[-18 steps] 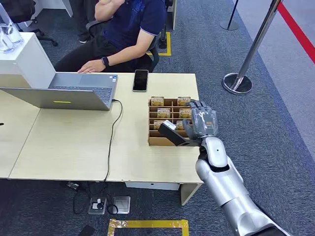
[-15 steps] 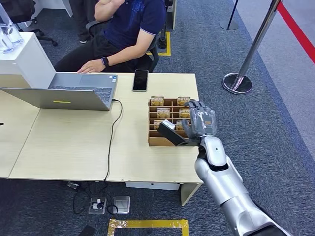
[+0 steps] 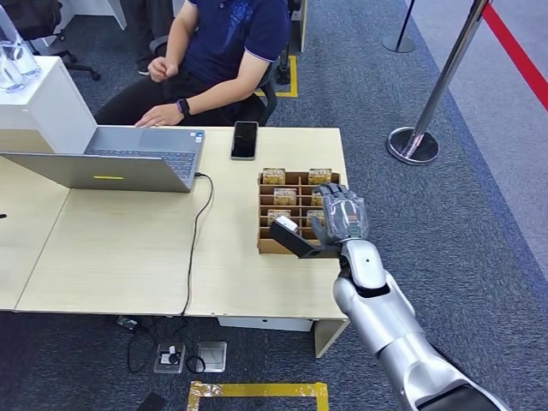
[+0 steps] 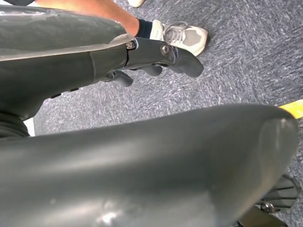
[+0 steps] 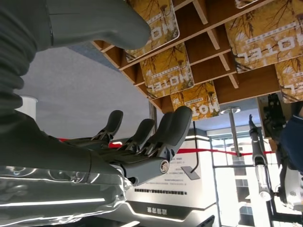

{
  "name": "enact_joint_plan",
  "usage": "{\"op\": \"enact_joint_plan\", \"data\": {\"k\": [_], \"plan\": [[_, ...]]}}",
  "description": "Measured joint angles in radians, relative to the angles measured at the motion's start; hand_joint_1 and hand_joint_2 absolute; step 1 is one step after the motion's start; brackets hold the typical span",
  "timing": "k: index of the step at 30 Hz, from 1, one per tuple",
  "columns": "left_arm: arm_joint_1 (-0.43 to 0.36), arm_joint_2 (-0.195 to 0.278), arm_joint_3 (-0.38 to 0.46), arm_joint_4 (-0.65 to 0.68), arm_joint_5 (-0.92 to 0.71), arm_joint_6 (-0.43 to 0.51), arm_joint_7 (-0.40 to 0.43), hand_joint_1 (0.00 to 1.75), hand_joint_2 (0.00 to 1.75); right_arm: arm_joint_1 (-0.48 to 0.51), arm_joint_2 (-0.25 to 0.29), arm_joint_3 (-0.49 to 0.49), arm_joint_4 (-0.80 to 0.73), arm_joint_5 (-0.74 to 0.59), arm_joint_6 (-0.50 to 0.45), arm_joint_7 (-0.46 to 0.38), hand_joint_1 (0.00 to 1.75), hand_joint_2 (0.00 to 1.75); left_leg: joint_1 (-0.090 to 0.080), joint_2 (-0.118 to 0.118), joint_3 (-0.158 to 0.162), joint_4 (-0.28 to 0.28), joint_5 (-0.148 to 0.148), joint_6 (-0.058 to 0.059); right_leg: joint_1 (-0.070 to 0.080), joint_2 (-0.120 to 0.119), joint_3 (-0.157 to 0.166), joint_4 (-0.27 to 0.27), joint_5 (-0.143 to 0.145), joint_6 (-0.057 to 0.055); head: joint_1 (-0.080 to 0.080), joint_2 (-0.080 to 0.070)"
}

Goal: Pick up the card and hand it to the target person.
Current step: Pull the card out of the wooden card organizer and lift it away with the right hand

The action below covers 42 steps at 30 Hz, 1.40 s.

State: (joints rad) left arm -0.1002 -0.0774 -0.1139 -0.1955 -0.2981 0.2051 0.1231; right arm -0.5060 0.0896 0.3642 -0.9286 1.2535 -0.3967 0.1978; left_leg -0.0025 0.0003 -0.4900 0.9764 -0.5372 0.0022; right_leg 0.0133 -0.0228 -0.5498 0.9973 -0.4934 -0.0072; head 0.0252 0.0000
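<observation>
Up close, yellow leaf-print "HOTEL" cards (image 5: 166, 70) in wooden organizer (image 3: 266, 244), right hand (image 3: 336, 221) spread above, empty.

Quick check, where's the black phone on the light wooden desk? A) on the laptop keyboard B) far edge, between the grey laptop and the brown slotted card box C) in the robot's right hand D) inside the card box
B: the black phone lies flat at the desk's far edge, right of the grey laptop and up-left of the brown slotted card box.

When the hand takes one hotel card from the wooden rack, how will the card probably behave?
The hotel card looks thin, flat and glossy, so it is probably light and stiff, and perhaps slippery between the fingers. It stands in a narrow slot of the wooden rack, so it will likely slide out rather than tip. The right hand hovers open beside the cards.
</observation>
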Motion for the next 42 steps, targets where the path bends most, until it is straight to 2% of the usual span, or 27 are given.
{"op": "enact_joint_plan", "data": {"k": [6,11,19,33,36,40,42], "plan": [[0.005,0.0,0.001,0.0,0.004,0.009,-0.012,0.0,0.0,-0.022,0.016,0.002,0.055,0.01,-0.001,0.007,0.77,1.75,0.0,0.0,0.0,0.0,0.0,0.0,0.0,0.0,0.0,0.0,0.0,0.0,-0.001,0.0],[0.008,0.0,0.001,0.0,0.004,0.008,-0.012,0.0,0.0,-0.023,0.018,0.002,0.084,0.017,-0.003,0.01,0.65,1.75,0.0,0.0,0.0,0.0,0.0,0.0,0.0,0.0,0.0,0.0,0.0,0.0,0.0,0.0],[0.008,0.0,0.001,0.0,0.003,0.008,-0.012,0.0,0.0,-0.028,0.019,0.002,0.11,0.032,-0.007,0.022,0.65,1.75,0.0,0.0,0.0,0.0,0.0,0.0,0.0,0.0,0.0,0.0,0.0,0.0,0.0,0.0],[0.009,0.0,0.008,0.0,0.004,0.006,-0.014,0.0,0.0,-0.039,0.024,0.002,0.162,0.09,-0.028,0.066,0.86,1.75,0.0,0.0,0.0,0.0,0.0,0.0,0.0,0.0,0.0,0.0,0.0,0.0,0.0,0.0],[0.009,0.0,0.013,0.0,0.004,0.005,-0.016,0.0,0.0,-0.04,0.026,0.002,0.172,0.101,-0.035,0.073,0.94,1.75,0.0,0.0,0.0,0.0,0.0,0.0,0.0,0.0,0.0,0.0,0.0,0.0,0.0,0.0],[0.009,0.0,0.02,0.0,0.004,0.005,-0.017,0.0,0.0,-0.041,0.03,0.002,0.183,0.113,-0.04,0.078,1.66,1.75,0.0,0.0,0.0,0.0,0.0,0.0,0.0,0.0,0.0,0.0,0.0,0.0,-0.001,0.0],[0.009,0.0,0.023,0.0,0.006,0.006,-0.018,0.0,0.0,-0.041,0.031,0.002,0.189,0.118,-0.043,0.079,1.75,1.75,0.0,0.0,0.0,0.0,0.0,0.0,0.0,0.0,0.0,0.0,0.0,0.0,-0.001,0.0]]}}
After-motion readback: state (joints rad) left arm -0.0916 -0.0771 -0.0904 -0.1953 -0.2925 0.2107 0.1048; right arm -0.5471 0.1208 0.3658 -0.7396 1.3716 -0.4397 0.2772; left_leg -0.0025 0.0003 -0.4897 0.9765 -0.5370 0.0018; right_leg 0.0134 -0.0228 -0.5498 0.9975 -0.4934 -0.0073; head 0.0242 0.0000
